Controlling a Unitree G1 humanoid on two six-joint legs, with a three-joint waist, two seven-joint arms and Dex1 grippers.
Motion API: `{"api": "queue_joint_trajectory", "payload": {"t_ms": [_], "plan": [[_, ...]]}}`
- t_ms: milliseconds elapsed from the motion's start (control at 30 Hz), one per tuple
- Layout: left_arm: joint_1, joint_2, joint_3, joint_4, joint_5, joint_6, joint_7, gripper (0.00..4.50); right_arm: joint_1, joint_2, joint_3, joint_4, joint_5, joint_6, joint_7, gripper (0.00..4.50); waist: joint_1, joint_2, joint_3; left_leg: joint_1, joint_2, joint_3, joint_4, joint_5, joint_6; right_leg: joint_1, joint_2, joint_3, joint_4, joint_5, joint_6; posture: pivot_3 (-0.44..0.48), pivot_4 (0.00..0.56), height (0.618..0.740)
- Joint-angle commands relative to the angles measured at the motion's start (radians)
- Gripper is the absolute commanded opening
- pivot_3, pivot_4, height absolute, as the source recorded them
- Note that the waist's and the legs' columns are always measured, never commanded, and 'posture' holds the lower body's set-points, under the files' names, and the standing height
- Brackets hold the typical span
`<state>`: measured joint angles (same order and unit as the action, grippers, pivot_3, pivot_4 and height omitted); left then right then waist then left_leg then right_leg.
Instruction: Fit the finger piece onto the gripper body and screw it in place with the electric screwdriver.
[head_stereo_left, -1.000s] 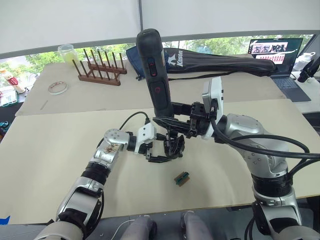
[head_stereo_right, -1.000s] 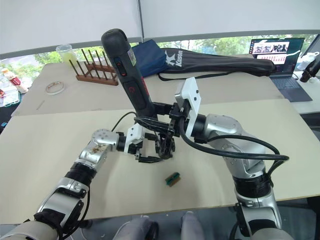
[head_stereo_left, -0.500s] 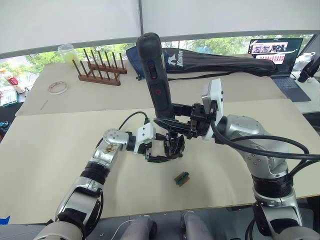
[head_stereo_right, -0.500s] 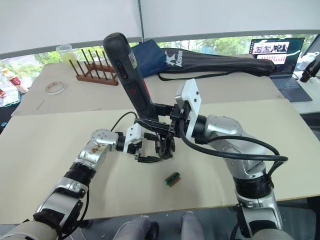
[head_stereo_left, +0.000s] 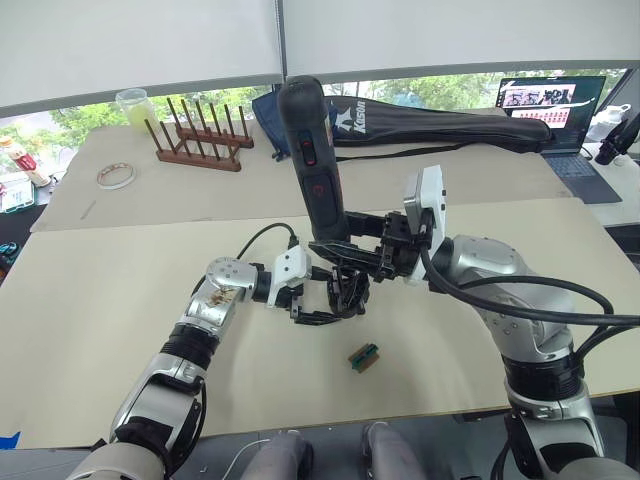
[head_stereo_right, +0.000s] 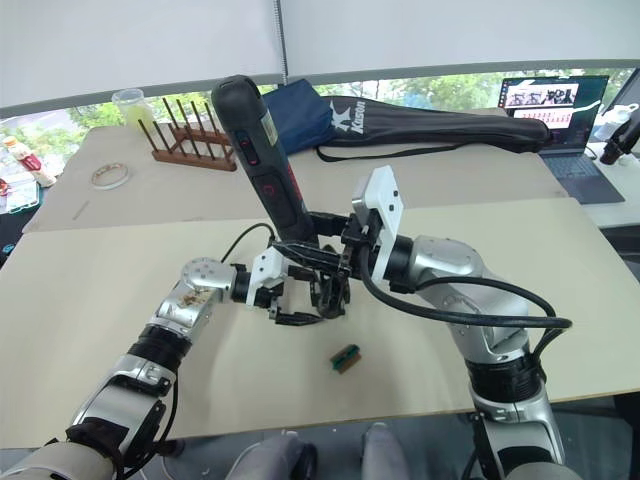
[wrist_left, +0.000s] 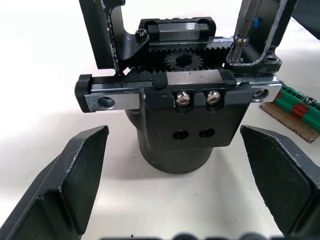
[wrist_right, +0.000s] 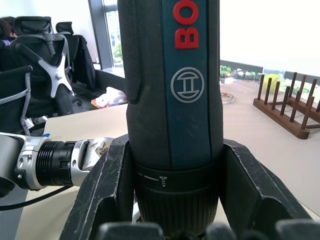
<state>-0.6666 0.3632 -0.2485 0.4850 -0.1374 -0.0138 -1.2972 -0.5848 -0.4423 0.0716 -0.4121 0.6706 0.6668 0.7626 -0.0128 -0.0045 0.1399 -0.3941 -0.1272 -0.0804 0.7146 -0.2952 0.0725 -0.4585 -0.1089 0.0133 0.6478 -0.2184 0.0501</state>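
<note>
My right gripper (head_stereo_left: 345, 245) is shut on the electric screwdriver (head_stereo_left: 310, 150), a thick black tool with red marks that stands nearly upright and leans slightly back-left. Its thin metal bit (wrist_left: 246, 25) comes down onto a screw at one end of the gripper body (wrist_left: 180, 115), a small black block with a toothed rack that stands on the table. A black finger piece (wrist_left: 274, 30) rises at that same end, beside the bit. My left gripper (head_stereo_left: 322, 303) is open, and its fingers (wrist_left: 80, 175) flank the body without touching it.
A tiny green block on brown card (head_stereo_left: 364, 357) lies just in front of the work. At the back stand a wooden peg rack (head_stereo_left: 200, 135), a tape roll (head_stereo_left: 117, 176), a long black bag (head_stereo_left: 440, 125) and a laptop (head_stereo_left: 555, 110).
The screwdriver and my right wrist have sunk a little towards the gripper body. The left arm and the body have stayed where they were.
</note>
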Motion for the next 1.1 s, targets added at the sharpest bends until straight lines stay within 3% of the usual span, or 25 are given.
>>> {"api": "queue_joint_trajectory", "payload": {"t_ms": [33, 800, 1100], "plan": [[0.007, 0.001, 0.005, -0.049, -0.009, 0.010, 0.008, 4.50, -0.041, 0.007, -0.026, -0.044, 0.019, -0.027, -0.001, 1.96, 0.000, 0.000, 0.000, 0.000, 0.000, 0.000, 0.000, 0.000, 0.000, 0.000, 0.000, 0.000, 0.000, 0.000, 0.000, 0.000, 0.150, 0.740], [0.017, -0.018, -0.007, -0.056, 0.001, 0.023, 0.063, 4.50, 0.045, 0.019, -0.021, -0.074, 0.015, -0.061, -0.005, 1.96, 0.000, 0.000, 0.000, 0.000, 0.000, 0.000, 0.000, 0.000, 0.000, 0.000, 0.000, 0.000, 0.000, 0.000, 0.000, 0.000, 0.150, 0.740], [0.019, -0.012, -0.005, -0.059, -0.001, 0.025, 0.058, 4.50, 0.015, 0.026, -0.045, -0.080, 0.040, -0.048, -0.011, 1.96, 0.000, 0.000, 0.000, 0.000, 0.000, 0.000, 0.000, 0.000, 0.000, 0.000, 0.000, 0.000, 0.000, 0.000, 0.000, 0.000, 0.150, 0.740]]}}
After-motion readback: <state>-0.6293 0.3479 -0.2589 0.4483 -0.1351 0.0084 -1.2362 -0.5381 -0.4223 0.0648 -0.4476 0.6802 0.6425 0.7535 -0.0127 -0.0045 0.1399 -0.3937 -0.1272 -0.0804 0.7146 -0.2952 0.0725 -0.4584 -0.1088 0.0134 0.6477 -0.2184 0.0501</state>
